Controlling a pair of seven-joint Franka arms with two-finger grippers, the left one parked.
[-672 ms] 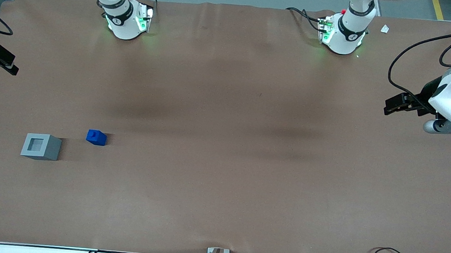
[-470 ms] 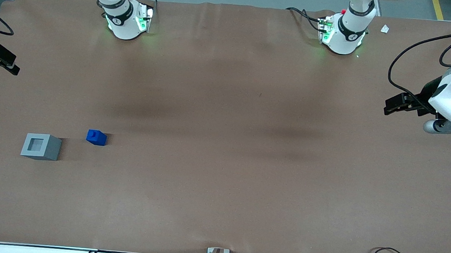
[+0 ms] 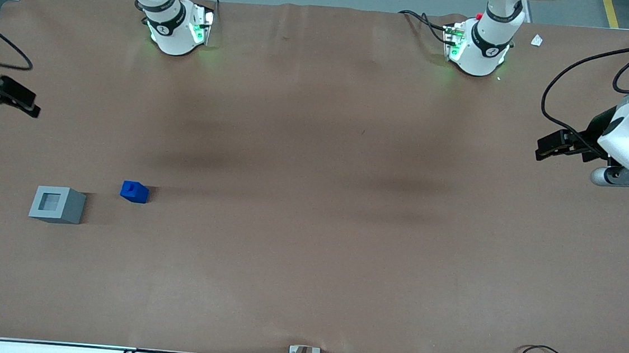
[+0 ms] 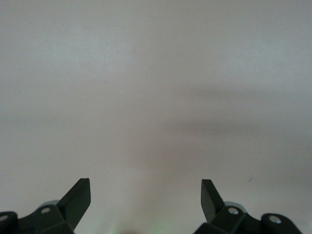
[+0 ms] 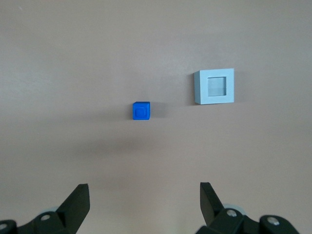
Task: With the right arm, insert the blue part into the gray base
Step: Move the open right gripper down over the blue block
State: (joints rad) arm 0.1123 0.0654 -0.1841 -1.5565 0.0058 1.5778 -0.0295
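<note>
The hand (image 5: 142, 195), fingers spread and holding nothing, hovers well apart from a small bright-blue part (image 5: 141, 110) with a raised step, lying on the table (image 3: 308, 254) beside a gray base (image 5: 214, 86).

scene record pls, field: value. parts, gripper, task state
blue part: loose on the table, upright, not gripped
gray base: on the table, opening up and empty, beside the blue part with a gap between, slightly nearer the front camera
gripper: open, holds nothing, above the table at the working arm's end, farther from the front camera than both parts
table: brown surface
wrist check: blue part and gray base both in sight ahead of the open fingers
task state: part not picked up, not inserted
</note>
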